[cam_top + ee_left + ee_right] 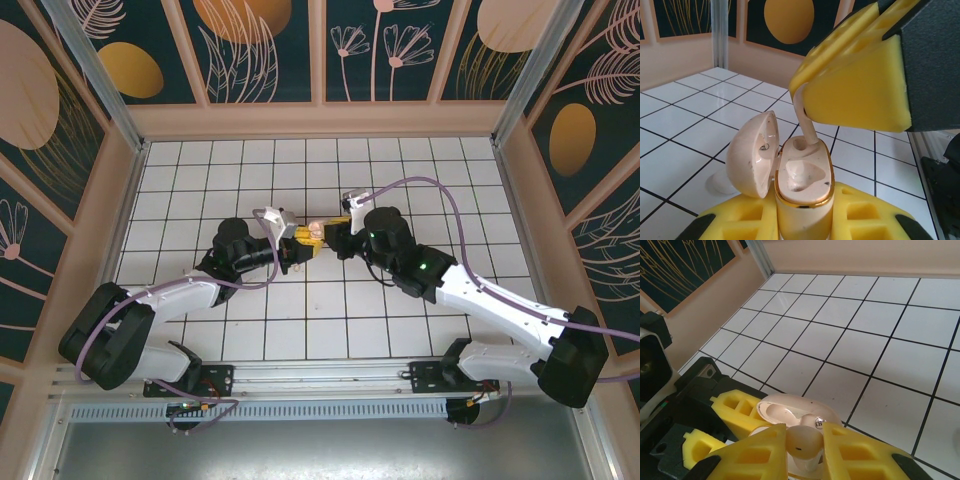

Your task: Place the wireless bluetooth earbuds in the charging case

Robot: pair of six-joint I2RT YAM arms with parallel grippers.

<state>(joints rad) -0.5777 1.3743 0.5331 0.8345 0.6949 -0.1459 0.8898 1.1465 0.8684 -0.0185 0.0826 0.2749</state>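
Pinkish-beige, lid open, the charging case (pixel 802 175) is clamped upright in the left pincer (pixel 303 240) over the tabletop (pixel 330 320); an earbud (pixel 804 117), gripped by the right pincer (pixel 804 452), is held stem-down into one well.

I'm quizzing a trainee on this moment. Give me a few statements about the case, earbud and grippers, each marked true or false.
1. The lid of the case is open. True.
2. The left gripper holds the case. True.
3. The right gripper is empty. False: it grips an earbud.
4. The case lies loose, touched by no gripper. False: it is clamped between the left gripper's fingers.
5. The earbud's stem points down into the case's recess. True.
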